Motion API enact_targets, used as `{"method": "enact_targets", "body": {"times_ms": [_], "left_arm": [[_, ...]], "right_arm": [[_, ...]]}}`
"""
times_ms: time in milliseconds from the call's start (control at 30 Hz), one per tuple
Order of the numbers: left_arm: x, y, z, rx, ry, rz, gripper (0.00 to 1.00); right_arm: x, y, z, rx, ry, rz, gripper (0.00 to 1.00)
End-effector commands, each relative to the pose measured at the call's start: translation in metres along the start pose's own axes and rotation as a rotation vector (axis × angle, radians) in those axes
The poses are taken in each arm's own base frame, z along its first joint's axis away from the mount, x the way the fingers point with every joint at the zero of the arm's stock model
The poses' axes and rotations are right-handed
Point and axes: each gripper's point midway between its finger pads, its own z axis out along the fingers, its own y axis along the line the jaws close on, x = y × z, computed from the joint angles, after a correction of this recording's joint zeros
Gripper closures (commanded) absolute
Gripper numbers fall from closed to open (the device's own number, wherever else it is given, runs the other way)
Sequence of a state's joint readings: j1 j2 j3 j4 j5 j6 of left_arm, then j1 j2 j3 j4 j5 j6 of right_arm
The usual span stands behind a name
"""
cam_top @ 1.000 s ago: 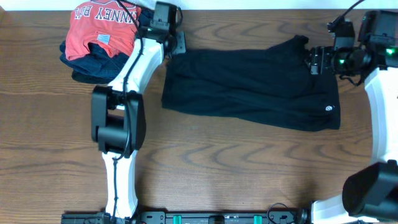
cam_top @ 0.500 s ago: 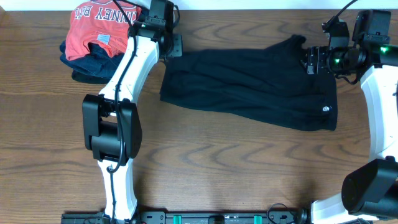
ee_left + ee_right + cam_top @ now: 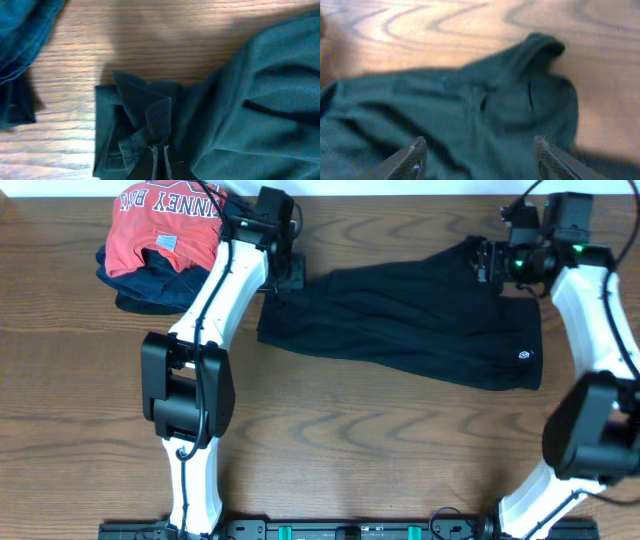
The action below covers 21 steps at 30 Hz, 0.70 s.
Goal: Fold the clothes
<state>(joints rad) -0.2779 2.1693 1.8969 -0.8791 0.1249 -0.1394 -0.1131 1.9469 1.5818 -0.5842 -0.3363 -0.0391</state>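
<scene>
The left end effector (image 3: 159, 151) was pinched shut on a bunched, puckered fold of the soft black shirt (image 3: 400, 325). The shirt lay rumpled on the wood-grain tabletop (image 3: 380, 440), stretching away toward the right end effector (image 3: 480, 150). That one stood partly open, holding nothing, with the shirt's rolled corner just ahead of it.

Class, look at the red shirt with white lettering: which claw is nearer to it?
Left. The left claw pinches an edge of the black shirt right beside the red shirt. The right claw is open over that shirt's opposite end, much farther away.
</scene>
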Motion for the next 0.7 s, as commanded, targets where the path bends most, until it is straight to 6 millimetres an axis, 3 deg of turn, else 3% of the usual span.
{"method": "enact_targets", "body": {"times_ms": [0, 167, 267, 533, 667], "left_arm": [[-0.013, -0.007, -0.021, 0.019, -0.061, 0.024, 0.94], [-0.013, -0.007, -0.021, 0.019, -0.061, 0.024, 0.94], [-0.013, -0.007, -0.021, 0.019, -0.062, 0.024, 0.94], [-0.013, -0.007, -0.021, 0.019, -0.061, 0.024, 0.94], [-0.013, -0.007, -0.021, 0.019, -0.061, 0.024, 0.94]], "right_arm": [[0.004, -0.003, 0.038, 0.013, 0.006, 0.074, 0.37], [0.015, -0.006, 0.085, 0.038, 0.009, 0.176, 0.44], [0.022, -0.010, 0.102, 0.078, 0.009, 0.234, 0.46], [0.031, -0.008, 0.124, 0.130, 0.007, 0.292, 0.51], [0.032, -0.007, 0.131, 0.124, 0.000, 0.288, 0.66]]}}
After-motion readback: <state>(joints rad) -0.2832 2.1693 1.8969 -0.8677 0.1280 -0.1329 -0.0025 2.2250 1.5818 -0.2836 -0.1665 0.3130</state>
